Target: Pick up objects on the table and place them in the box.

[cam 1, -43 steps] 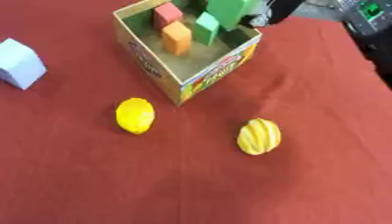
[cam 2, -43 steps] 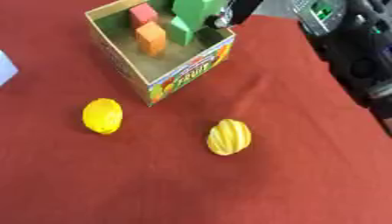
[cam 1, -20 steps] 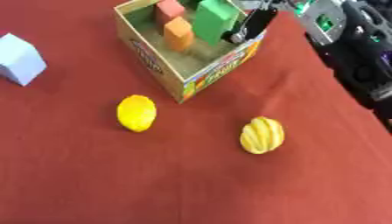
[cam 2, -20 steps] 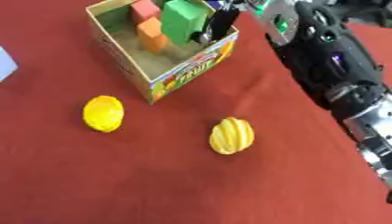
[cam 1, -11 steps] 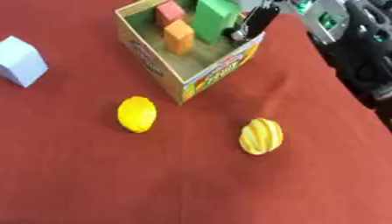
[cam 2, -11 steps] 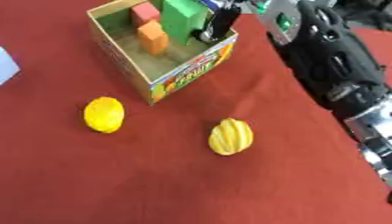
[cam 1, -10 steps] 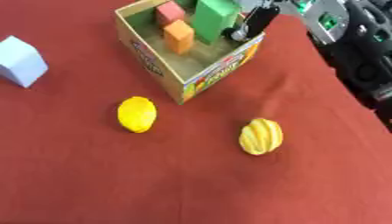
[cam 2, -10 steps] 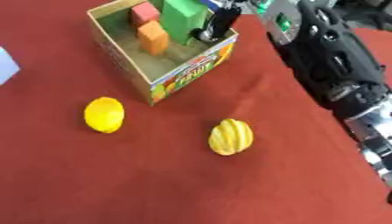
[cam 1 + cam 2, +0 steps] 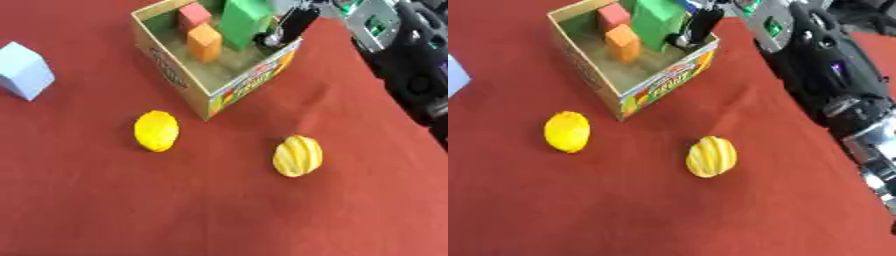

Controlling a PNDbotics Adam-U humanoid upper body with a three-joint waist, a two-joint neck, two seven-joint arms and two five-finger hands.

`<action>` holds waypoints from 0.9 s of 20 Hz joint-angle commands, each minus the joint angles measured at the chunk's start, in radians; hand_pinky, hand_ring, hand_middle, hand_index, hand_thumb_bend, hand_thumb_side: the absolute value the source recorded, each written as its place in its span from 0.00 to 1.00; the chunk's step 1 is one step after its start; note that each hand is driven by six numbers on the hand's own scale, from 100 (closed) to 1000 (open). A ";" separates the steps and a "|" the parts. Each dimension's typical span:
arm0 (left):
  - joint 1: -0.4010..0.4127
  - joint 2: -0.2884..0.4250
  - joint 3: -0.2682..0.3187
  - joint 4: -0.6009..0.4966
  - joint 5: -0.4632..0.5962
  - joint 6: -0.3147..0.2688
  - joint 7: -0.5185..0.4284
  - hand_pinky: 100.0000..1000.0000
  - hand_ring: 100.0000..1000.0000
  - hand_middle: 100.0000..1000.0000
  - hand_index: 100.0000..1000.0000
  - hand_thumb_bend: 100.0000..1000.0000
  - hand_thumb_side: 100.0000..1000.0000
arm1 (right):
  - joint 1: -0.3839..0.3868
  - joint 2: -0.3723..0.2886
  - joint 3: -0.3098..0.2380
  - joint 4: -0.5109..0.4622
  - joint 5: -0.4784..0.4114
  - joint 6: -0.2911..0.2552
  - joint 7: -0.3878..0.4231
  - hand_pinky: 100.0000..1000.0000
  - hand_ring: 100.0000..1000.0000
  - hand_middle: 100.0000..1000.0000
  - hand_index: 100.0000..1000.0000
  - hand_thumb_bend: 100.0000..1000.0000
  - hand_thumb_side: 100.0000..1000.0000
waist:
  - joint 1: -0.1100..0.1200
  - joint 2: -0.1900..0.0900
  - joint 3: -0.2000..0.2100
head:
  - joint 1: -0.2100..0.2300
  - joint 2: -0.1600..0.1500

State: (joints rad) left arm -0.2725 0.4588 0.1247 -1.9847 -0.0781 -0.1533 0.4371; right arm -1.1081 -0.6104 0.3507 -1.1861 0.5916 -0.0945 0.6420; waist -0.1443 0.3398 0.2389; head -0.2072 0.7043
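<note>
Since two seconds ago my right hand (image 9: 282, 31) has come down from above the box (image 9: 229, 92) to its upper right rim, dark fingers (image 9: 700, 26) pointing down against a green block (image 9: 243, 21). Whether those fingers are apart, together or clamped on the block, I cannot tell. My right arm (image 9: 824, 85) fills the right side of the frame, entering from the upper right corner.

Contents of box, upper middle of the frame, open top, cardboard:
- Green blocks: two, one hiding the other, at the far right inside corner.
- Orange block (image 9: 205, 42): one, upright, near the middle.
- Red block (image 9: 193, 14): one, just behind the orange one.

Printing: the box's near right wall (image 9: 668, 82) carries a colourful label in yellow, green and red; the lettering is too blurred to read.

Loose on the red cloth (image 9: 175, 210):
- Plain yellow fruit (image 9: 157, 130): one, lemon-like, left of centre, near the box's lower corner.
- Ribbed yellow fruit (image 9: 297, 156): one, with pale stripes, right of centre, apart from the first.
- Pale blue cube (image 9: 24, 70): one, at the left edge, well apart from the box.

Count still outside the box: three.
</note>
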 commanded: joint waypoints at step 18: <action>0.002 0.024 0.010 -0.015 -0.002 0.002 0.008 0.73 0.52 0.49 0.79 0.00 0.44 | 0.134 -0.255 0.034 -0.348 -0.106 0.093 -0.063 0.87 0.87 0.72 0.84 0.06 0.05 | 0.012 -0.030 -0.021 | 0.024 0.020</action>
State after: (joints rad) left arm -0.2654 0.4587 0.1249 -1.9847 -0.0782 -0.1511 0.4411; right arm -0.9626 -0.7866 0.3863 -1.4571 0.5121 -0.0157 0.5808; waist -0.1435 0.3336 0.2178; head -0.1890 0.7211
